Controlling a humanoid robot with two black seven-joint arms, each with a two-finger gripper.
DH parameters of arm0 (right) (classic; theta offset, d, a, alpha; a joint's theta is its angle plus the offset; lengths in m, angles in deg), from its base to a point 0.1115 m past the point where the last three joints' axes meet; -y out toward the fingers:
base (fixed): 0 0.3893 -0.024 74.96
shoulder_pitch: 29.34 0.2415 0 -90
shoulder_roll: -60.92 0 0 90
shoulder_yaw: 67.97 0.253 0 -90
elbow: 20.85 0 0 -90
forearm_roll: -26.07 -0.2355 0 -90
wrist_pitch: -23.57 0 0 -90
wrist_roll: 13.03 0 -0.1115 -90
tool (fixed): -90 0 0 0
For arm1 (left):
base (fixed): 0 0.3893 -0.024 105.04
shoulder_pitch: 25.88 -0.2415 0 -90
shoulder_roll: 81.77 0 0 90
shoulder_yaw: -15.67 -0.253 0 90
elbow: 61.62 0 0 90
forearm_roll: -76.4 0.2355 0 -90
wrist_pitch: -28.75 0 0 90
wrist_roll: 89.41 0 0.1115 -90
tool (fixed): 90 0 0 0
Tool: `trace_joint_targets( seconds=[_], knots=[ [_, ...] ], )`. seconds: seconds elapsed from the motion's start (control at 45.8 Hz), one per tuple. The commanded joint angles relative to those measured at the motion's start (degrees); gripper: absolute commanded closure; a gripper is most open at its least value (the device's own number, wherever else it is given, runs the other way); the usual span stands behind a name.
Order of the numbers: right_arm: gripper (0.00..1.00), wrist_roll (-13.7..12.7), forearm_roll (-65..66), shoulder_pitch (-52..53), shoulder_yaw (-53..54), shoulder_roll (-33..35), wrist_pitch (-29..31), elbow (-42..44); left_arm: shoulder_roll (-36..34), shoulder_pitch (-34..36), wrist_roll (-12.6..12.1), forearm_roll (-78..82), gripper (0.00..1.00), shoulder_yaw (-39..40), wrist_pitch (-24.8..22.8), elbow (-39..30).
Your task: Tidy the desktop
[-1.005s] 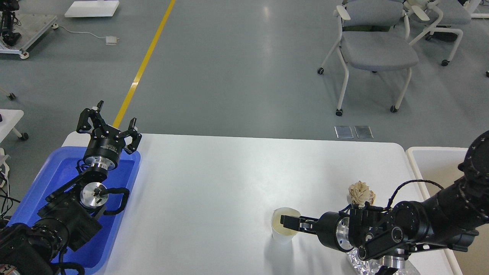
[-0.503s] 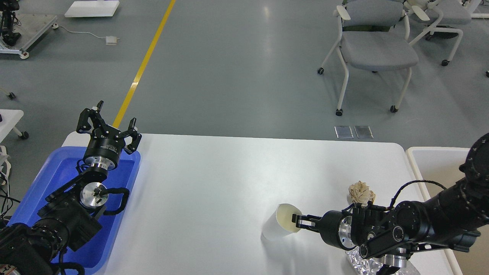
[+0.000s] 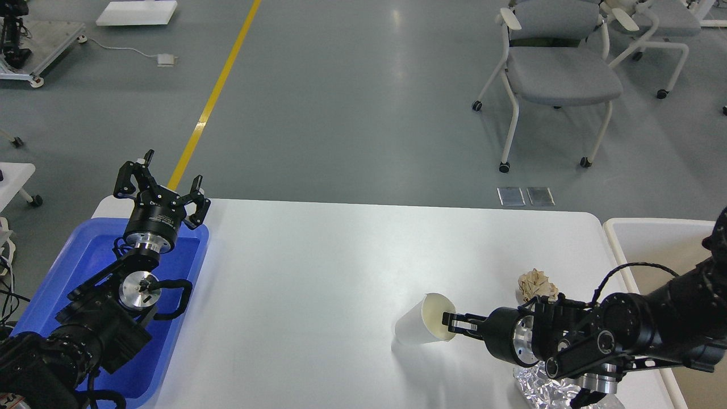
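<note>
The white desktop [image 3: 318,267] carries a white paper cup [image 3: 416,328], a crumpled beige paper ball [image 3: 537,285] and a sheet of crumpled foil [image 3: 542,391]. My right gripper [image 3: 450,321] is shut on the cup's rim, one finger inside the mouth. The cup is tipped over, with its mouth towards the gripper and its base pointing left. The paper ball sits just behind my right wrist. The foil lies partly hidden under my right arm. My left gripper [image 3: 164,180] is open and empty, raised over the far end of the blue tray [image 3: 79,261].
A white-rimmed beige bin [image 3: 653,236] stands just off the desktop's right edge. The blue tray lies on the desktop's left end, under my left arm. Grey chairs [image 3: 559,74] stand on the floor beyond the far edge.
My right gripper has pulled back to the right with the cup's rim in it. The cup has gone from upright to tipped on its side. The left arm has not moved.
</note>
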Motion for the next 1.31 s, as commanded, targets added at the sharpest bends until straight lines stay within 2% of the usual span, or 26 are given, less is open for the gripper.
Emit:
trace_joint_targets(
  seconds=[0.0, 0.109, 0.24, 0.437, 0.743, 0.852, 1.071, 1.289],
  knots=[
    [1.0, 0.73, 1.83, 5.06, 0.48, 5.93, 1.46, -5.29, 0.01, 0.0, 0.0, 0.0, 0.0, 0.0, 0.0, -0.03],
    [1.0, 0.73, 1.92, 9.72, 0.66, 10.23, 5.49, -7.49, 0.01, 0.0, 0.0, 0.0, 0.0, 0.0, 0.0, -0.03],
    [1.0, 0.38, 1.92, 16.05, 2.33, 17.62, 14.02, -8.29, 0.01, 0.0, 0.0, 0.0, 0.0, 0.0, 0.0, -0.03],
    [1.0, 0.11, 1.92, 24.05, 2.33, 24.56, 23.6, -8.29, 0.01, 0.0, 0.0, 0.0, 0.0, 0.0, 0.0, -0.03],
    [1.0, -0.07, 2.0, 29.94, 1.71, 28.52, 29.05, -8.03, 0.01, 0.0, 0.0, 0.0, 0.0, 0.0, 0.0, -0.03],
    [1.0, -1.03, 2.18, 31.87, 0.75, 30.37, 31.07, -6.62, 0.01, 0.0, 0.0, 0.0, 0.0, 0.0, 0.0, -0.03],
    [1.0, -2.61, 0.51, 31.62, 0.31, 34.06, 33.63, 4.79, 0.01, 0.0, 0.0, 0.0, 0.0, 0.0, 0.0, -0.03],
    [1.0, -2.7, -10.81, 24.33, 0.66, 36.44, 36.88, 21.22, -0.08, 0.0, 0.0, 0.0, 0.0, 0.0, 0.0, -0.03]
  ],
)
